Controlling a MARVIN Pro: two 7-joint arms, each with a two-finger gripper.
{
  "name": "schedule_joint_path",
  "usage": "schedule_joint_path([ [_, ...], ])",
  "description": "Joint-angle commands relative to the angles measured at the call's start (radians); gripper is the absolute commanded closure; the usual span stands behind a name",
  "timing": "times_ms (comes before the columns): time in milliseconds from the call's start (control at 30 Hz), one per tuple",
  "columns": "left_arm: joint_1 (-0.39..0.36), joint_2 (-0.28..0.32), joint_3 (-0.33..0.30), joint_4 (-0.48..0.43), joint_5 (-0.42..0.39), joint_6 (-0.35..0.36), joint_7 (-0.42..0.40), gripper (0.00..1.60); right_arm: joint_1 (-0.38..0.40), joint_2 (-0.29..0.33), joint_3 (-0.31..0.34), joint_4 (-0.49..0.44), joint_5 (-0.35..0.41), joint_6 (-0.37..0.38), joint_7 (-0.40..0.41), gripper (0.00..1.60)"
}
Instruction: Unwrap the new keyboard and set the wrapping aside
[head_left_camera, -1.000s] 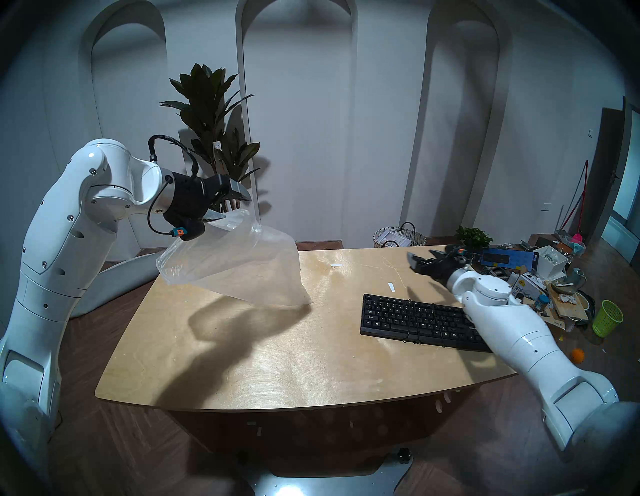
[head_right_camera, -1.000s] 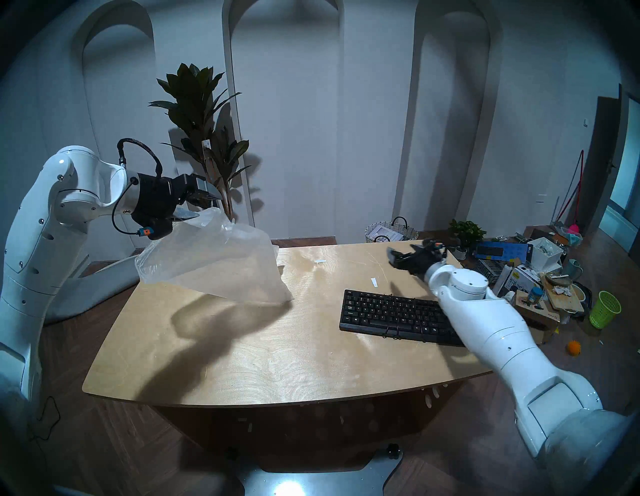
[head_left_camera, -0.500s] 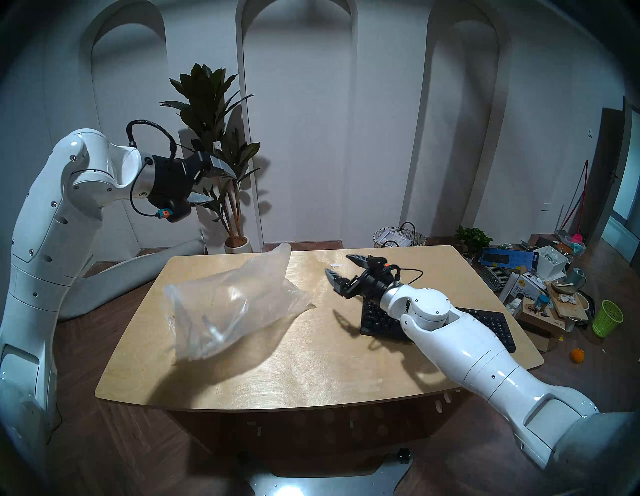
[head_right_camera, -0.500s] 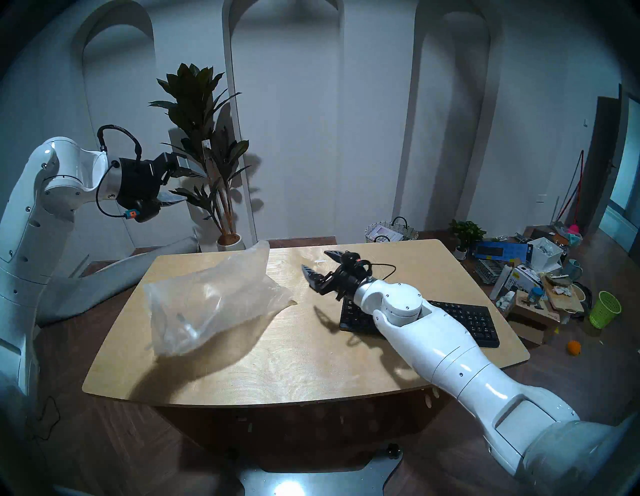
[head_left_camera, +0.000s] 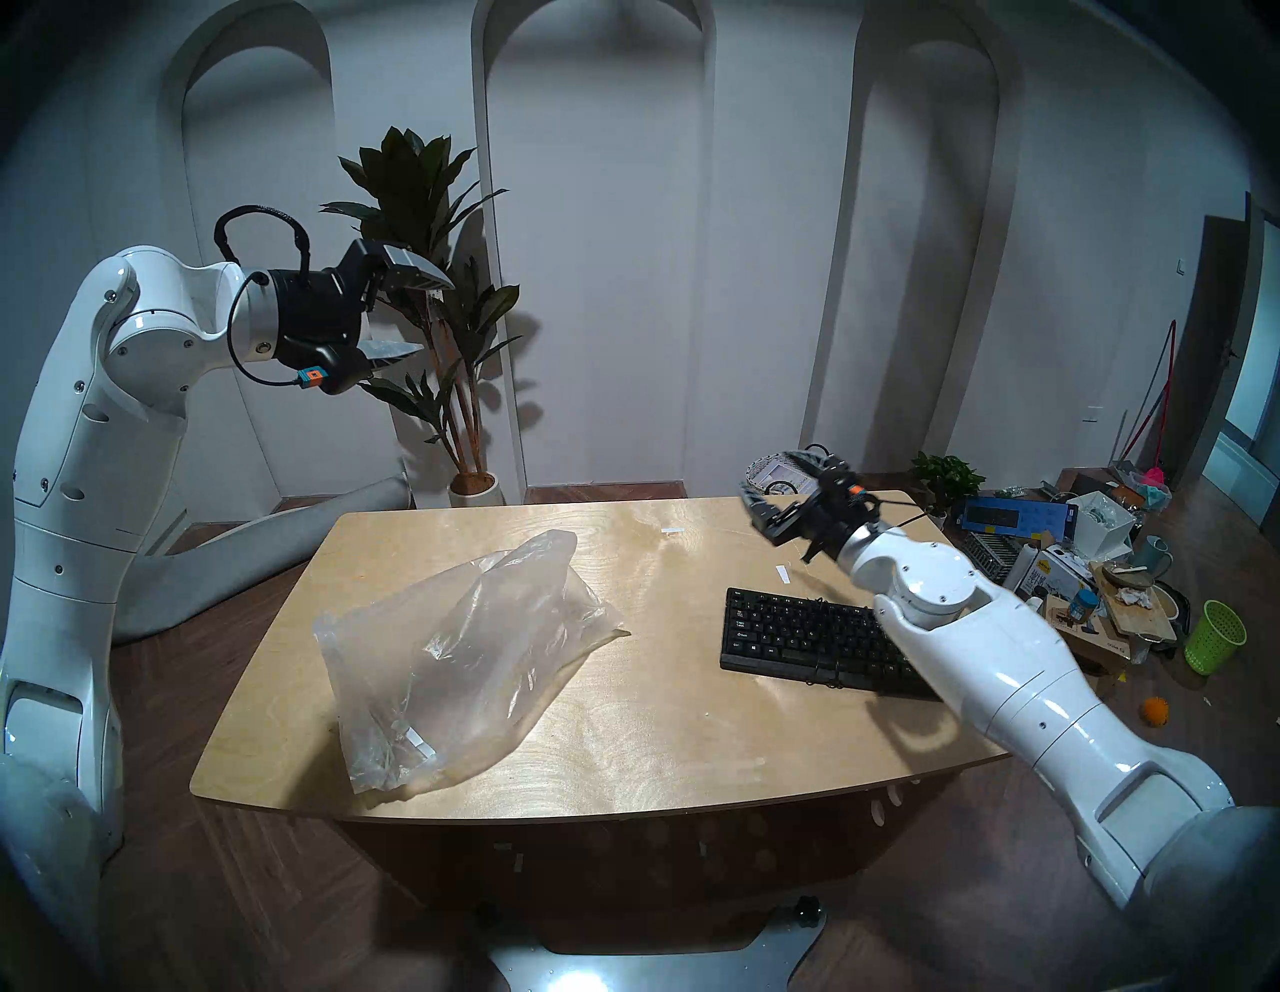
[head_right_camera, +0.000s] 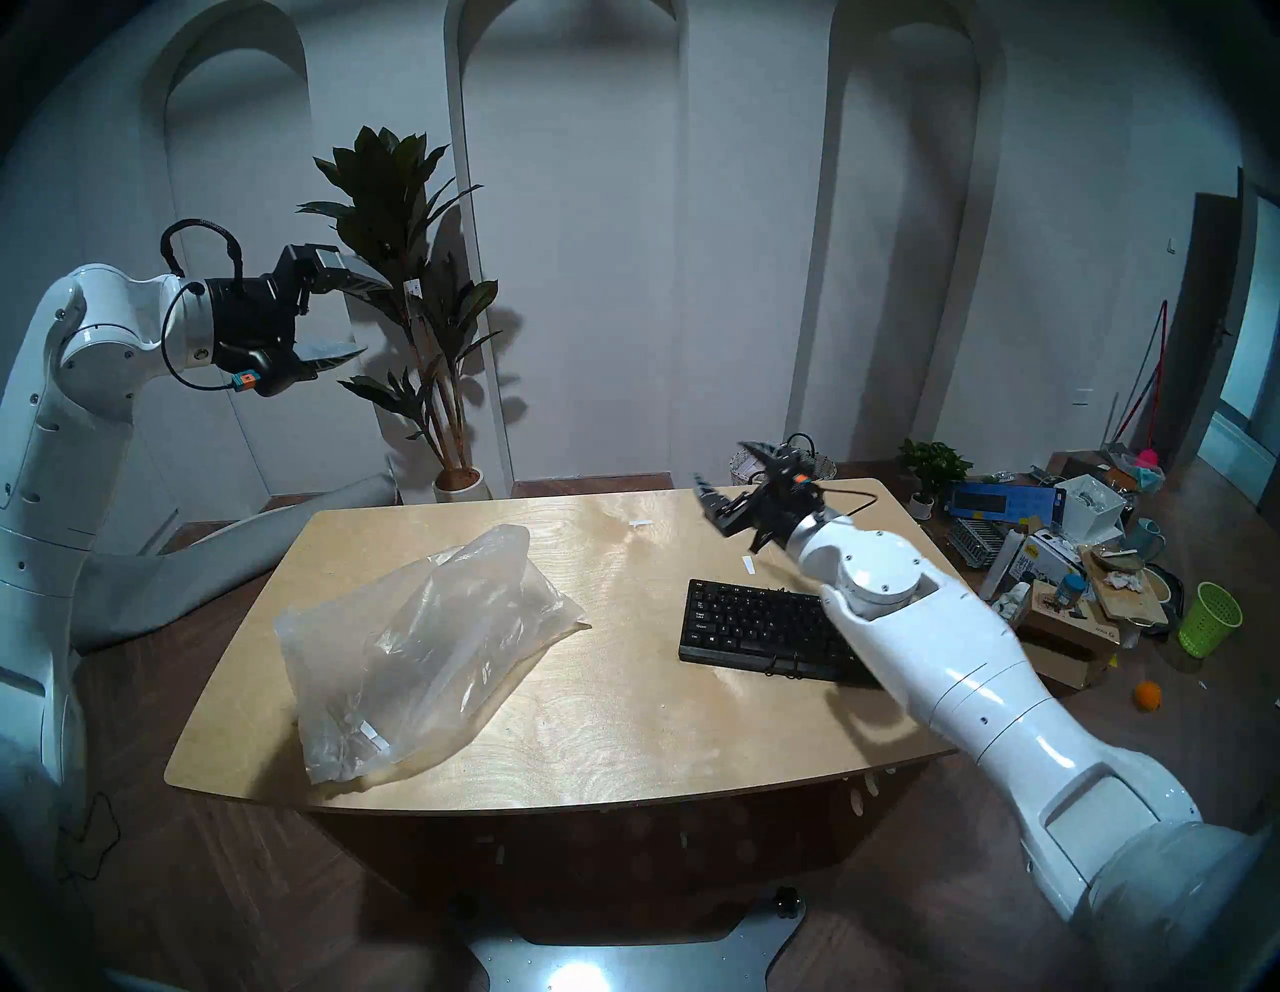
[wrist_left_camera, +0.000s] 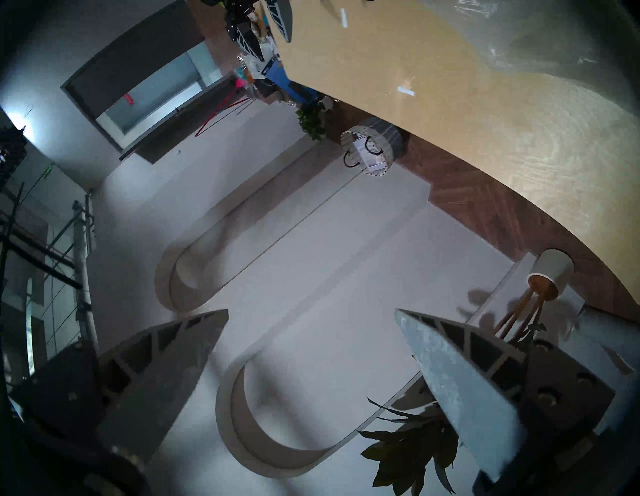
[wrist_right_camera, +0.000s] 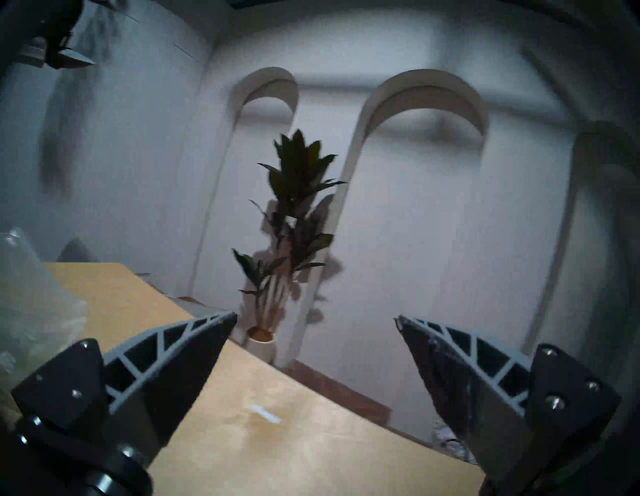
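The black keyboard (head_left_camera: 803, 637) (head_right_camera: 755, 623) lies bare on the right part of the wooden table (head_left_camera: 658, 727), its right end hidden by my right arm. The wrapping (head_left_camera: 457, 651) (head_right_camera: 422, 644), a crinkled clear plastic bag, lies loose on the left part of the table, with a tape strip near its front end. My left gripper (head_left_camera: 429, 315) (wrist_left_camera: 311, 313) is open and empty, raised high above the table's left side. My right gripper (head_left_camera: 762, 478) (wrist_right_camera: 315, 317) is open and empty, lifted above the table's back right, behind the keyboard.
A tall potted plant (head_left_camera: 429, 291) stands behind the table at the left. A woven basket (head_left_camera: 796, 474) and a small plant (head_left_camera: 945, 474) sit on the floor behind. Clutter with a blue keyboard box (head_left_camera: 1015, 516) and a green bin (head_left_camera: 1212, 637) lies at the right. Small white tape bits (head_left_camera: 783, 573) lie on the table.
My left gripper let go of the bag, which dropped and settled on the table; the left arm rose. My right gripper swung left over the table, then partway back to the right.
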Motion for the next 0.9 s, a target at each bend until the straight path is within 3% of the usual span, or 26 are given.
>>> schedule_joint_path([
  [0,-0.018,-0.01,-0.071,0.044,-0.042,0.051,0.03,0.0,0.037,0.097,0.124,0.051,0.0,-0.014,-0.063,0.0],
  [67,-0.008,-0.018,-0.088,0.069,-0.057,0.068,0.037,0.0,0.032,0.142,0.159,0.07,0.001,-0.015,-0.081,0.0],
  [367,0.06,-0.074,-0.14,0.178,-0.117,0.147,0.061,0.0,0.022,0.207,0.268,0.121,0.013,-0.022,-0.146,0.0],
  [633,0.11,-0.135,-0.181,0.24,-0.179,0.223,0.087,0.0,0.013,0.224,0.326,0.12,0.031,-0.032,-0.177,0.0],
  [867,0.149,-0.181,-0.211,0.293,-0.23,0.289,0.096,0.0,-0.002,0.216,0.335,0.101,0.04,-0.037,-0.187,0.0],
])
